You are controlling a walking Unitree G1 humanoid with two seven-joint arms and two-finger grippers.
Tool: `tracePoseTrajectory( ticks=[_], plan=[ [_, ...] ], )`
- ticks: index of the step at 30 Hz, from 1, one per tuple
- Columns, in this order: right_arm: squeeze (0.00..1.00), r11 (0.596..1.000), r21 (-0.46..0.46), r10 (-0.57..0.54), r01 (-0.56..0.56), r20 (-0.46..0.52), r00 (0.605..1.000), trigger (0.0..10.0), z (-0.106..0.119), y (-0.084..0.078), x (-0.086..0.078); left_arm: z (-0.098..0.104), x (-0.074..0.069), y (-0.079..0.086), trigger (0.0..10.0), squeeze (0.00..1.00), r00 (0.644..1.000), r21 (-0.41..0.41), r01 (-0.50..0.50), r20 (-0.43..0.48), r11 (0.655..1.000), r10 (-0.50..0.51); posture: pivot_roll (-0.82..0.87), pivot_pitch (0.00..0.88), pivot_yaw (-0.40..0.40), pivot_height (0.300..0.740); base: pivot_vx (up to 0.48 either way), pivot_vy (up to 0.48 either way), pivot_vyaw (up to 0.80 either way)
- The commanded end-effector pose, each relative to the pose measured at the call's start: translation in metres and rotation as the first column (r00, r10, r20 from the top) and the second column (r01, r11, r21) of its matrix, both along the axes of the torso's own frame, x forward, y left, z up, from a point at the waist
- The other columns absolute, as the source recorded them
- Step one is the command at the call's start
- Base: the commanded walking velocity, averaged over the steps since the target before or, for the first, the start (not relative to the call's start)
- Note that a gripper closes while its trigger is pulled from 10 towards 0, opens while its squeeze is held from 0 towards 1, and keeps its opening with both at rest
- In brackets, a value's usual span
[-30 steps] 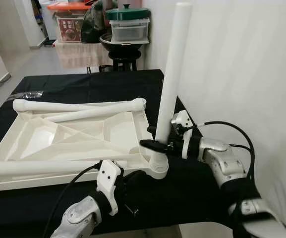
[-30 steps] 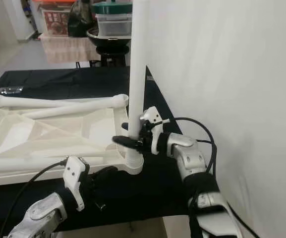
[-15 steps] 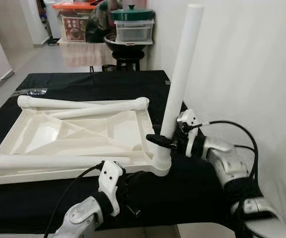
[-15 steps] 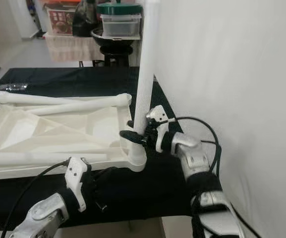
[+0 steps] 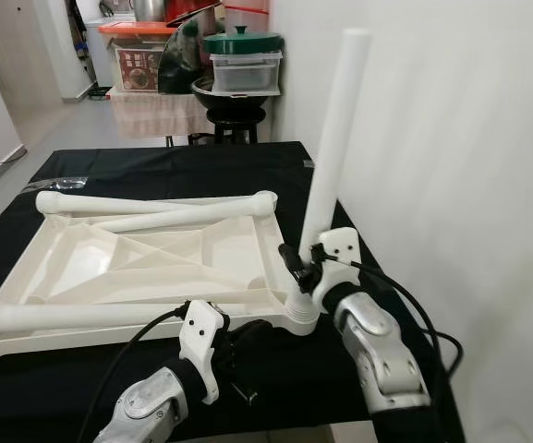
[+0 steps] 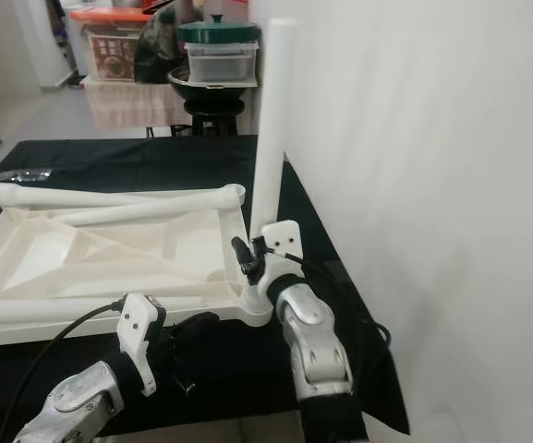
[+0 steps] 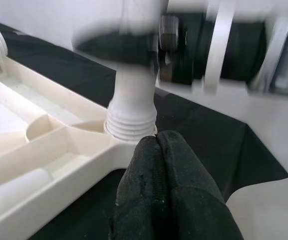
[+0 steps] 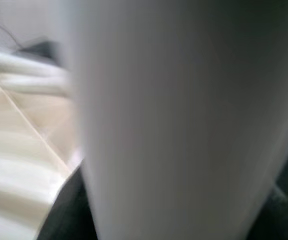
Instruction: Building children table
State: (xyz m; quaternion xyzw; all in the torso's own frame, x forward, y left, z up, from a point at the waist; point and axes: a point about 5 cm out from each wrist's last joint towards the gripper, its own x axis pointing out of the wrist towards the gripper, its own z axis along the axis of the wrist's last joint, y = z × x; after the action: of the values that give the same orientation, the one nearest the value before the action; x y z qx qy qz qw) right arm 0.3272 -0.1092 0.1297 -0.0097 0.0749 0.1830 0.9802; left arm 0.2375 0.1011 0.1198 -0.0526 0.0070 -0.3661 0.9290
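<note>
Tabletop [image 5: 146, 254], white moulded plastic, lying underside-up on the black cloth [image 5: 155, 161] at centre-left of frame. One leg [image 5: 333, 148] stands upright in the near right corner socket; other legs lie loose across the tray. We judge the parts light, rigid and rather slick, best gripped low on the leg near its threaded collar. Right gripper [image 5: 296, 266] closed around that leg's base. Left gripper [image 7: 166, 165], fingers pressed together and empty, sits at the tabletop's near edge. Since the earlier frame our right wrist has rolled around the leg.
</note>
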Motion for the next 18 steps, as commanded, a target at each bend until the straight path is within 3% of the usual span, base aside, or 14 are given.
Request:
tracePoseTrajectory(
  ticks=[1, 4, 5, 7, 8, 9, 10, 11, 12, 14, 15, 17, 18],
  plan=[
    [1.0, 0.997, 0.048, 0.061, -0.06, -0.017, 0.998, 10.0, 0.001, 0.004, 0.003, -0.001, 0.001, 0.0, 10.0, 0.0, 1.0, -0.005, -0.007, -0.005, 1.0, 0.007, 0.04, 0.0, -0.041, 0.74, 0.0, 0.0, 0.0],
    [1.0, 0.986, 0.103, 0.122, -0.128, 0.064, 0.99, 10.0, 0.021, 0.01, 0.006, 0.0, 0.001, 0.0, 10.0, 0.0, 1.0, -0.006, -0.011, -0.002, 1.0, 0.011, 0.04, 0.0, -0.042, 0.74, 0.0, 0.0, 0.0],
    [0.82, 0.973, 0.129, 0.179, -0.191, 0.097, 0.979, 10.0, 0.031, 0.013, 0.007, 0.0, 0.002, -0.001, 10.0, 0.0, 1.0, -0.006, -0.009, -0.002, 1.0, 0.009, 0.04, 0.0, -0.045, 0.74, 0.0, 0.0, 0.0],
    [0.82, 0.973, 0.129, 0.179, -0.191, 0.097, 0.979, 10.0, 0.031, 0.013, 0.007, 0.0, 0.002, -0.001, 10.0, 0.0, 1.0, -0.006, -0.009, -0.002, 1.0, 0.009, 0.04, 0.0, -0.045, 0.74, 0.0, 0.0, 0.0],
    [0.82, 0.957, 0.141, 0.235, -0.252, 0.124, 0.964, 10.0, 0.041, 0.013, 0.01, 0.0, 0.002, -0.001, 10.0, 0.0, 1.0, -0.008, -0.008, -0.002, 1.0, 0.008, 0.04, 0.0, -0.046, 0.74, 0.0, 0.0, 0.0],
    [0.0, 0.929, 0.121, 0.331, -0.35, 0.153, 0.931, 10.0, 0.049, 0.014, 0.013, 0.0, 0.003, -0.002, 10.0, 0.0, 1.0, -0.008, -0.006, -0.003, 1.0, 0.006, 0.04, 0.0, -0.048, 0.74, 0.0, 0.0, 0.0],
    [0.0, 0.929, 0.121, 0.331, -0.35, 0.153, 0.931, 10.0, 0.049, 0.014, 0.013, 0.0, 0.003, -0.002, 10.0, 0.0, 1.0, -0.008, -0.006, -0.003, 1.0, 0.006, 0.04, 0.0, -0.048, 0.74, 0.0, 0.0, 0.0],
    [0.0, 0.887, 0.077, 0.438, -0.456, 0.176, 0.881, 10.0, 0.057, 0.014, 0.017, 0.0, 0.003, -0.002, 10.0, 0.0, 1.0, -0.008, -0.006, -0.002, 1.0, 0.006, 0.05, 0.0, -0.051, 0.74, 0.0, 0.0, 0.0],
    [0.0, 0.887, 0.077, 0.438, -0.456, 0.176, 0.881, 10.0, 0.057, 0.014, 0.017, 0.0, 0.003, -0.002, 10.0, 0.0, 1.0, -0.008, -0.006, -0.002, 1.0, 0.006, 0.05, 0.0, -0.051, 0.74, 0.0, 0.0, 0.0],
    [0.0, 0.778, -0.032, 0.623, -0.628, 0.164, 0.765, 10.0, 0.064, 0.012, 0.021, -0.001, 0.004, -0.002, 10.0, 0.0, 1.0, -0.007, -0.009, -0.001, 1.0, 0.009, 0.05, 0.0, -0.055, 0.74, 0.0, 0.0, 0.0],
    [0.0, 0.778, -0.032, 0.623, -0.628, 0.164, 0.765, 10.0, 0.064, 0.012, 0.021, -0.001, 0.004, -0.002, 10.0, 0.0, 1.0, -0.007, -0.009, -0.001, 1.0, 0.009, 0.05, 0.0, -0.055, 0.74, 0.0, 0.0, 0.0],
    [0.0, 0.72, -0.067, 0.692, -0.691, 0.143, 0.707, 10.0, 0.066, 0.01, 0.022, -0.001, 0.004, -0.002, 10.0, 0.0, 1.0, -0.006, -0.009, -0.001, 1.0, 0.009, 0.05, 0.0, -0.055, 0.74, 0.0, 0.0, 0.0],
    [0.0, 0.72, -0.067, 0.692, -0.691, 0.143, 0.707, 10.0, 0.066, 0.01, 0.022, -0.001, 0.004, -0.002, 10.0, 0.0, 1.0, -0.006, -0.009, -0.001, 1.0, 0.009, 0.05, 0.0, -0.055, 0.74, 0.0, 0.0, 0.0]
  ],
)
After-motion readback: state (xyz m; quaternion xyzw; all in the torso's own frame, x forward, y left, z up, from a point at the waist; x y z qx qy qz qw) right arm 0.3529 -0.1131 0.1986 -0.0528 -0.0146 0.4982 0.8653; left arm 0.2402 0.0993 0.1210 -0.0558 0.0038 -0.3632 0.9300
